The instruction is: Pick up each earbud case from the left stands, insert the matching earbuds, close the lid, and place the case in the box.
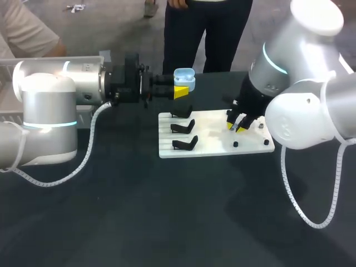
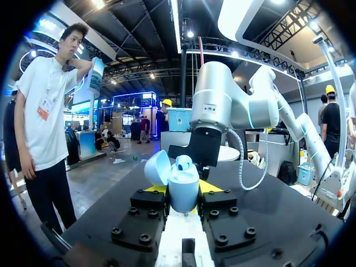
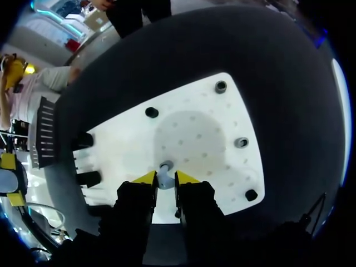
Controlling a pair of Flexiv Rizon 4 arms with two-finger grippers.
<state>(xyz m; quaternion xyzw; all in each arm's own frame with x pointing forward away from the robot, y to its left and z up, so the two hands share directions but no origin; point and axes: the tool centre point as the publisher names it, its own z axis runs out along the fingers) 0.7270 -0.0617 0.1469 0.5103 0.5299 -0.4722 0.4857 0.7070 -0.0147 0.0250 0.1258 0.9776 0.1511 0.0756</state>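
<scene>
While over black table (image 1: 167, 211), left gripper (image 1: 181, 92) clamping blue case (image 1: 184, 77), right gripper (image 1: 236, 125) seemingly pinching earbud (image 3: 165, 177).

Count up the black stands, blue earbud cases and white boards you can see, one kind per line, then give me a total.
black stands: 3
blue earbud case: 1
white board: 1
Total: 5
</scene>
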